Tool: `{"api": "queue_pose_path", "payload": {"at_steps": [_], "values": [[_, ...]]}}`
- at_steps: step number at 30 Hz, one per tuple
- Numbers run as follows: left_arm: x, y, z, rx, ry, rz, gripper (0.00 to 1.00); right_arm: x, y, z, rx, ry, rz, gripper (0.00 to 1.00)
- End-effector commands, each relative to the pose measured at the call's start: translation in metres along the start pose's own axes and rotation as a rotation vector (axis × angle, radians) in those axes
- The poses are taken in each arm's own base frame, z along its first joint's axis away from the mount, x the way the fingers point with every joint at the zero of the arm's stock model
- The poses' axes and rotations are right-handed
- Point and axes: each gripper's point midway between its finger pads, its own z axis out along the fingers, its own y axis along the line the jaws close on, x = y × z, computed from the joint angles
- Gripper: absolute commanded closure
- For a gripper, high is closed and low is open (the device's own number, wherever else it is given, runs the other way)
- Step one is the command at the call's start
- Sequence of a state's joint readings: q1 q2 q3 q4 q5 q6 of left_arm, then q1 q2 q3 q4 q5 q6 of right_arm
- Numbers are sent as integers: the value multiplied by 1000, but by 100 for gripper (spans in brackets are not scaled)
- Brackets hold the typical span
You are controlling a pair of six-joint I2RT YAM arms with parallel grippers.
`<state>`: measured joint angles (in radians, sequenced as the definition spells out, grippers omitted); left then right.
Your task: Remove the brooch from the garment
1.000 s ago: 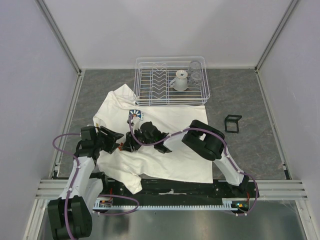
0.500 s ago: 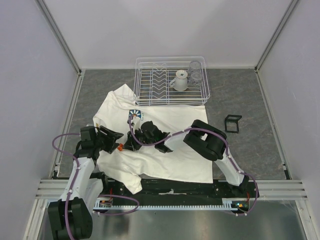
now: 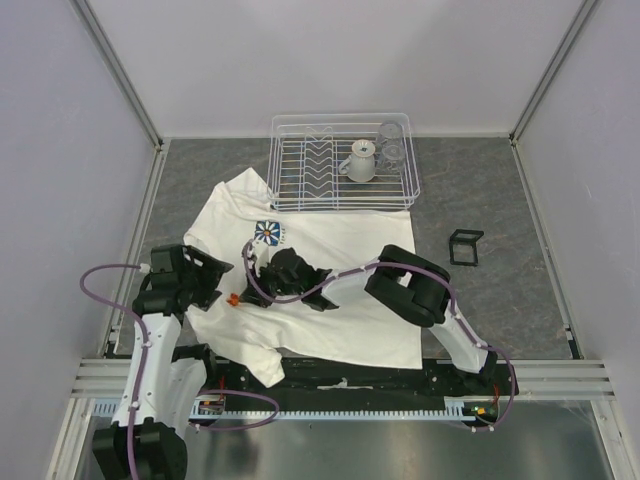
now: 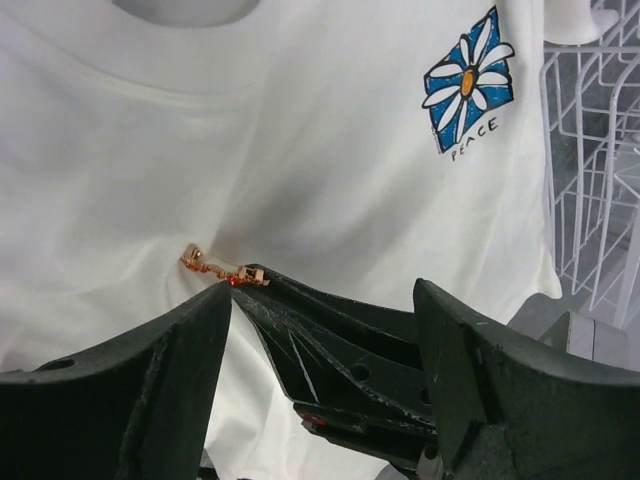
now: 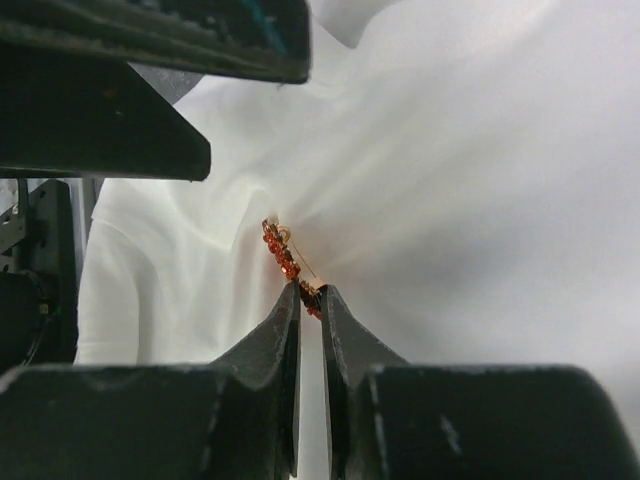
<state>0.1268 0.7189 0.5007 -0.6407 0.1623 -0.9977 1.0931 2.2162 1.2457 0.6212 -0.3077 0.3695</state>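
Since the left gripper (image 3: 218,280) has backed off toward the left edge in the top view, only the right gripper (image 3: 243,293) is on the tiny orange-red leaf-shaped brooch (image 3: 232,298). It sits lower left of centre on the white short-sleeved T-shirt (image 3: 340,310), spread on the grey surface (image 3: 500,290). Reads as the pull-out starting.

Left wrist: left gripper (image 4: 322,295) wide open, empty. Brooch (image 4: 222,270) centre-left, cloth puckered at it, so probably still pinned. Blue daisy logo (image 4: 470,85) upper right reads "PEACE".

Right wrist: right gripper (image 5: 310,300) nearly closed, pinching the brooch's (image 5: 288,258) lower end, mid-frame.
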Motion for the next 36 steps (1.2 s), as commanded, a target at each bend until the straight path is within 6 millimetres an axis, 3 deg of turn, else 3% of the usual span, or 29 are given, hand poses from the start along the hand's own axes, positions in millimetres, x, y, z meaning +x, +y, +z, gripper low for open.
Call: {"api": "queue_pose_path", "payload": {"at_steps": [1,10,19,33,36], "values": [[-7,13,-19,-138,-30,-34,19,-39,17,4,75,-72,-162,96],[18,9,-15,-146,108,-182,28,-54,8,-5,208,-105,-258,97],[15,9,-3,-178,100,-296,44,-53,15,-5,259,-112,-358,97],[18,29,13,-259,105,-299,49,-58,22,-8,259,-132,-369,97],[18,27,17,-244,106,-301,58,-59,24,-9,257,-135,-373,97]]}}
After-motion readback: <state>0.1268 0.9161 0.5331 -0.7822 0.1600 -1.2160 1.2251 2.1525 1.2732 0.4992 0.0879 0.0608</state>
